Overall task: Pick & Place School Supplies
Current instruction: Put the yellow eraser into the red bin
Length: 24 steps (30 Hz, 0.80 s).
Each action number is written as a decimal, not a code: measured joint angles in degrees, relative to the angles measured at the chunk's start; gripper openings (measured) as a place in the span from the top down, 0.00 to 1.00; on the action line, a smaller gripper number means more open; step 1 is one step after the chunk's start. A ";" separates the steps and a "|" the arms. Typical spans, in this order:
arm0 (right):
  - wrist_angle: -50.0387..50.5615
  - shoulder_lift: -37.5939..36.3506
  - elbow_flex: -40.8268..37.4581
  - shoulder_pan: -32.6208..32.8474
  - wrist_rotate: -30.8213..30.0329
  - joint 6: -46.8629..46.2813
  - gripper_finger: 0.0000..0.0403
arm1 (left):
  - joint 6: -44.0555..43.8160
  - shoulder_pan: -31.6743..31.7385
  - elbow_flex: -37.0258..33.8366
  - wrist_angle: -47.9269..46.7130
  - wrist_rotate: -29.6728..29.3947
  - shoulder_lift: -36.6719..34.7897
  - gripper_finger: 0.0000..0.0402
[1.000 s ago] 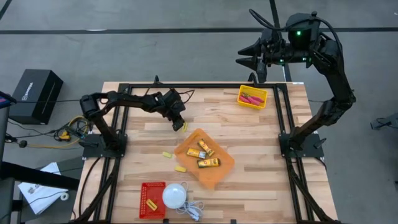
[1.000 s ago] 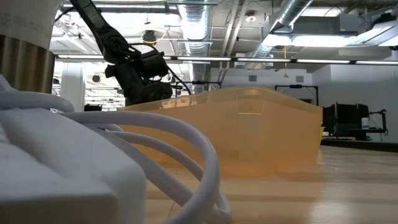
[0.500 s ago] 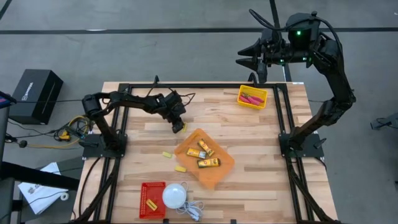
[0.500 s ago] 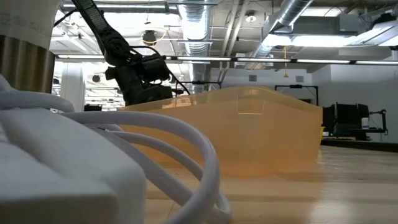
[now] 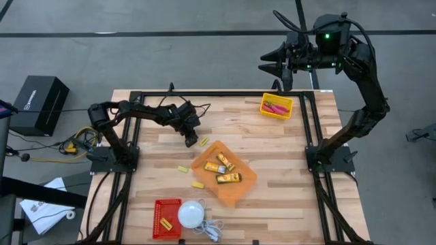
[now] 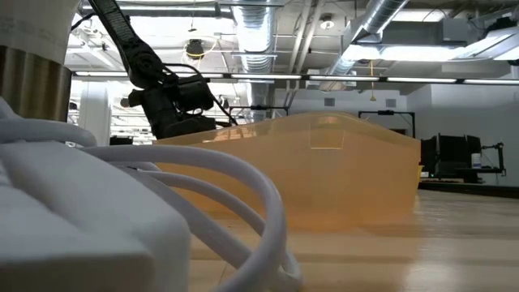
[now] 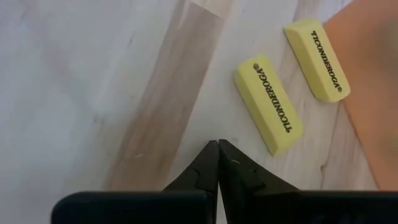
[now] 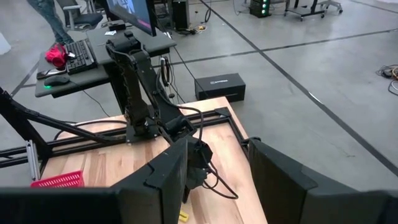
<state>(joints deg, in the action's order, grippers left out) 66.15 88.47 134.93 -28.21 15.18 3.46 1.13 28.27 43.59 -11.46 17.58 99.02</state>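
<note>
Two yellow erasers (image 7: 268,104) printed TICONDEROGA in dark letters lie flat on the wooden table (image 5: 286,146), side by side and roughly parallel, long axes diagonal to the plank grain, just beside the orange tray (image 5: 244,178). One touches or slightly overlaps the tray edge; can't tell which. Left gripper (image 7: 218,149) is low over the wood right next to them, jaws fully closed, holding nothing. Right gripper (image 8: 214,171) is raised beyond the table's far edge, jaws apart, empty.

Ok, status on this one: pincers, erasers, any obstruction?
Left pincer shut, empty, low over table. Right pincer open, parked high beyond the table's far edge. Two yellow erasers beside orange tray. Nothing blocking.
</note>
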 joint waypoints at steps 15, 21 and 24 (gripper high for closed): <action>-0.43 0.00 0.00 0.00 0.04 0.05 0.59 | -6.21 -0.91 -0.61 5.80 3.28 -8.02 1.00; -0.76 0.00 0.00 0.00 0.04 0.02 0.59 | -7.51 -3.31 -0.41 6.68 5.20 -5.59 1.00; -0.72 0.00 0.00 0.00 0.07 0.00 0.59 | -8.69 -4.34 -0.37 7.09 6.01 -3.45 1.00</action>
<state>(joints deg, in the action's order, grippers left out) 65.43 88.47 134.93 -28.21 15.25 3.46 -7.55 23.93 43.22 -4.37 23.58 95.57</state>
